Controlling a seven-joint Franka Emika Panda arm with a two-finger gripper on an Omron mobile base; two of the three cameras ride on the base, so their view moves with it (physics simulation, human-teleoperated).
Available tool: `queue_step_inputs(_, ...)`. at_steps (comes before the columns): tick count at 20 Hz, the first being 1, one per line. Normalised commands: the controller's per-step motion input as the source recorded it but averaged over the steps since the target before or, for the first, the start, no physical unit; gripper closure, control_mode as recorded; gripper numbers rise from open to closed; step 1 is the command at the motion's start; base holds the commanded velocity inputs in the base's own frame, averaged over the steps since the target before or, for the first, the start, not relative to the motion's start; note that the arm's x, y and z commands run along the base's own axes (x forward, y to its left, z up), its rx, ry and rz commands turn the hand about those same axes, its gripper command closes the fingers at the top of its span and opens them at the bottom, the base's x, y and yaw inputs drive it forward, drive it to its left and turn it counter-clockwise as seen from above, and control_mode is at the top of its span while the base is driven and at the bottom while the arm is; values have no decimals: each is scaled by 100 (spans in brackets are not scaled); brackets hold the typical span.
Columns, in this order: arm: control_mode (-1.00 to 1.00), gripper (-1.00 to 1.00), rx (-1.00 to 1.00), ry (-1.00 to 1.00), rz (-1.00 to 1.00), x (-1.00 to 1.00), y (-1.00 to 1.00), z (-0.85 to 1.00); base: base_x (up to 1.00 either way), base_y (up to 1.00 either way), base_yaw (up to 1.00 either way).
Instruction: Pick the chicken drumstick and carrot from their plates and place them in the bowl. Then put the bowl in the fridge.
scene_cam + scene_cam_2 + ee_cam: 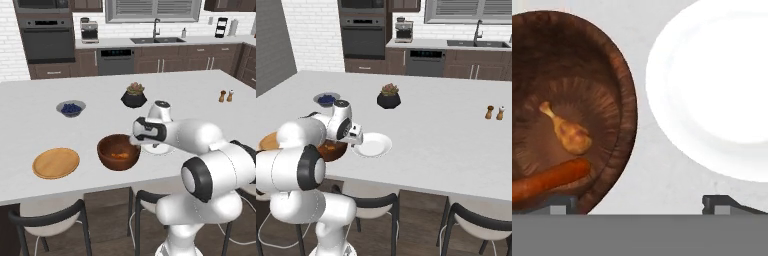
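The claw (639,202) hangs over the surface (200,95), above the gap between the bowl (118,151) and the white plate (372,145). Its two dark fingertips (719,203) stand far apart at the bottom of the hand view, so the claw is wide and it holds nothing.

The drumstick (567,131) lies inside the bowl, on the bottom, with its thin pale bone end away from the carrot. The carrot (549,179) lies in the bowl too, just beside the drumstick, near the wall of the bowl. In the left base view an orange spot is seen at the bottom of the bowl.

The white plate is bare and sits just beside the bowl, not touching it. In the left base view the arm covers most of this plate. The wooden plate (56,162) is also bare and it lies on the other side of the bowl, near the front edge of the surface.

Further back on the surface stand a small grey bowl with blueberries (71,108) and a black plant pot (134,96). Two small shakers (495,112) stand well apart from these, toward the right side. Chairs (476,225) are under the front edge of the surface.
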Motion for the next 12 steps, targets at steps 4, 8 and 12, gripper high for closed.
queue_step_inputs(4, -100, -100, 3, 0, -28, 38, 0, -8, 0, 0, 0)
queue_step_inputs(8, -100, -100, 5, 0, -22, 52, 0, -13, 0, 0, 0)
queue_step_inputs(12, -100, -100, 6, 0, -18, 9, 16, -38, 0, 0, 0)
